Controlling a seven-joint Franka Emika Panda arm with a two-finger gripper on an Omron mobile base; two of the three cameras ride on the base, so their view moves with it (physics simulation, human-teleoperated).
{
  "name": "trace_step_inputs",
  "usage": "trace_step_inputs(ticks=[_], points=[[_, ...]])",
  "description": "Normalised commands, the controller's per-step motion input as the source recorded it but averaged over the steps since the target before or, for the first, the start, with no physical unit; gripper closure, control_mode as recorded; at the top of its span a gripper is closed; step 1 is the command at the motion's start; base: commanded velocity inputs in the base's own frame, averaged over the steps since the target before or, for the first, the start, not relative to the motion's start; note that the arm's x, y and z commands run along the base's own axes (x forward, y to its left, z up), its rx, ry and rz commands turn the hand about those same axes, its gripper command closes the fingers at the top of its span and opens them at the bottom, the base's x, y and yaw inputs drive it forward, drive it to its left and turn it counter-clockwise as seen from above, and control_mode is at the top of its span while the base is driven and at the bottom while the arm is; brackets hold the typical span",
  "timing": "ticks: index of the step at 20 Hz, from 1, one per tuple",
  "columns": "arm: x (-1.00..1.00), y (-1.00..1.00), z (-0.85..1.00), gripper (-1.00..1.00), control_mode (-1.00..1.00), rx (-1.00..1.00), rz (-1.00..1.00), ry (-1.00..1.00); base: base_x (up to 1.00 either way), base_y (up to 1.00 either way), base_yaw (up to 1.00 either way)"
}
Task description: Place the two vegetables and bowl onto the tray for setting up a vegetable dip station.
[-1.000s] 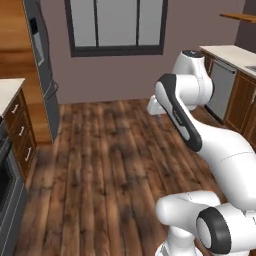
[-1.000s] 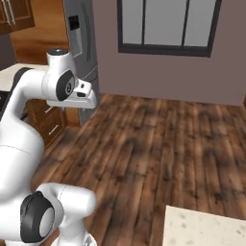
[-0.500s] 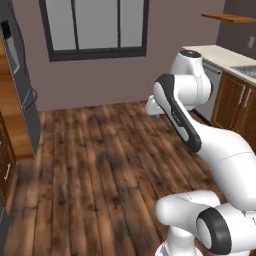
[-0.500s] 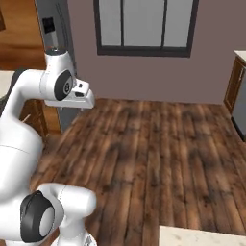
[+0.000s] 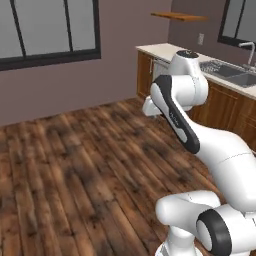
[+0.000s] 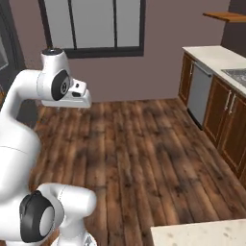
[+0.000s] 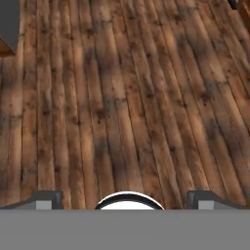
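From the left base view, the white arm [image 5: 185, 115] stands folded over a dark wooden floor [image 5: 75, 175], with a counter [image 5: 165, 50] and a sink [image 5: 235, 75] along the far right wall. From the right base view, the arm's hand [image 6: 72, 98] hangs level below a window [image 6: 93, 24], and brown cabinets [image 6: 221, 120] line the right side. In the hand view, the gripper [image 7: 125, 199] looks down on bare floorboards, its fingertips [image 7: 46, 199] set wide apart, holding nothing. I cannot tell where the vegetables, bowl or tray are.

base turned right, counter [image 5: 165, 50] still off to the right
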Motion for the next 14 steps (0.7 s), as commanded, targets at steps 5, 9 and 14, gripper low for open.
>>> trace_step_inputs(ticks=[5, 9, 14], points=[[0.00, 0.00, 0.00, -1.00, 1.00, 0.00, 0.00, 0.00, 0.39, 0.21, -0.52], [0.00, 0.00, 0.00, -1.00, 1.00, 0.00, 0.00, 0.00, 0.38, 0.24, -0.55], [0.00, 0.00, 0.00, -1.00, 1.00, 0.00, 0.00, 0.00, 0.41, 0.28, -0.52]])
